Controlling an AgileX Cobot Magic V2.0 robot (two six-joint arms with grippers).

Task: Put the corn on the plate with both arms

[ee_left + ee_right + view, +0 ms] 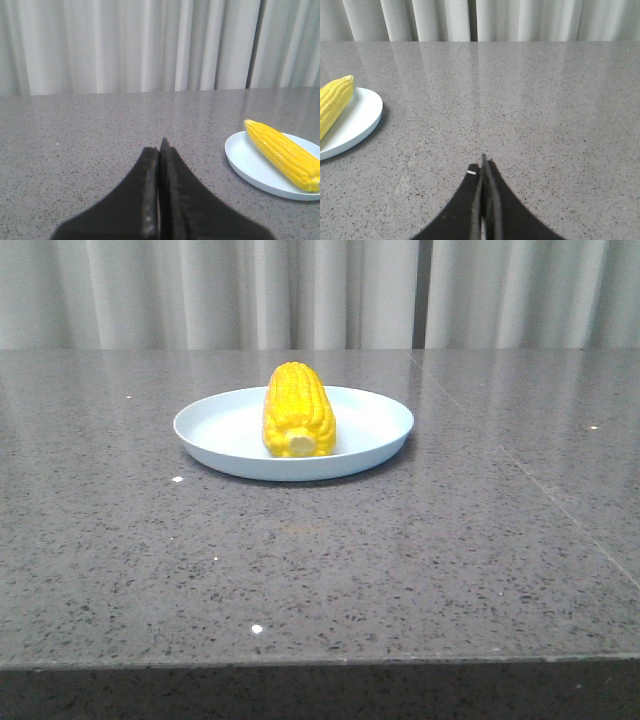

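Note:
The yellow corn (297, 410) lies on the pale blue plate (372, 425) at the middle of the table, its pale stub end toward the camera. Neither gripper shows in the front view. In the left wrist view the corn (283, 154) and plate (250, 162) lie off to one side, well apart from my left gripper (160, 145), which is shut and empty. In the right wrist view the corn (334, 102) and plate (360, 117) are off to the other side, apart from my right gripper (483, 162), shut and empty.
The table is grey speckled stone (450, 560) with a seam running across its right part. Pale curtains (320, 290) hang behind the far edge. The front edge of the table runs along the bottom of the front view.

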